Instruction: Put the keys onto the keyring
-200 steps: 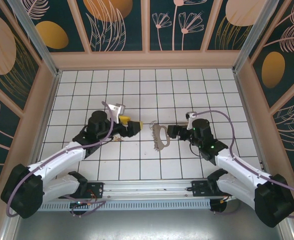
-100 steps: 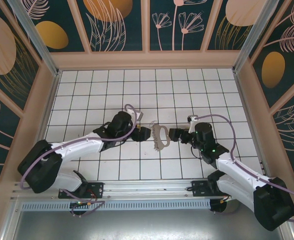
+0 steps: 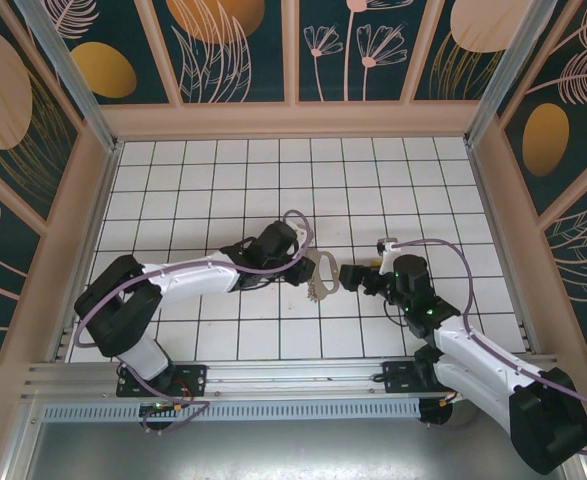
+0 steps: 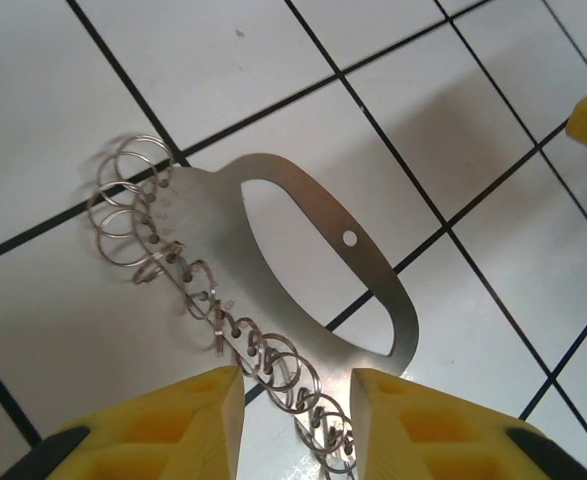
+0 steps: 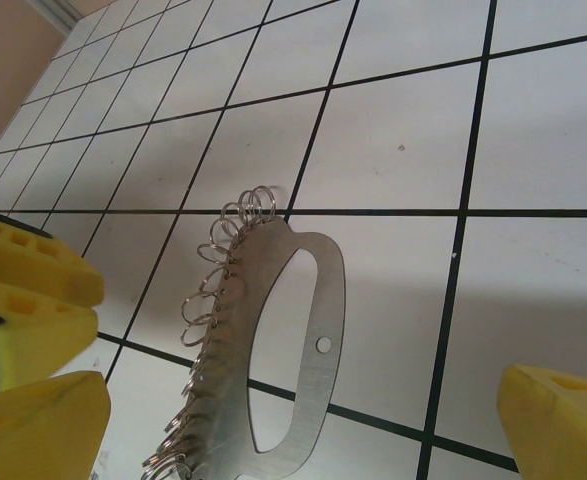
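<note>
The keyring is a flat steel plate with an oval cut-out and a row of split rings along one edge, lying on the white tiles. My left gripper is open but narrowed. Its yellow fingers hover above the plate and its rings. In the top view the left gripper reaches the plate from the left. My right gripper stands wide open facing the plate from the right and touches nothing. The keys are out of view.
The tiled floor is boxed in by tall walls of dark patterned panels in beige frames at the back and sides. A metal rail with both arm bases runs along the near edge. Open tiles lie behind the plate.
The left arm has swung right across the floor to the plate, and its jaws have narrowed above the plate. The right gripper has edged slightly toward the near edge and stays wide.
</note>
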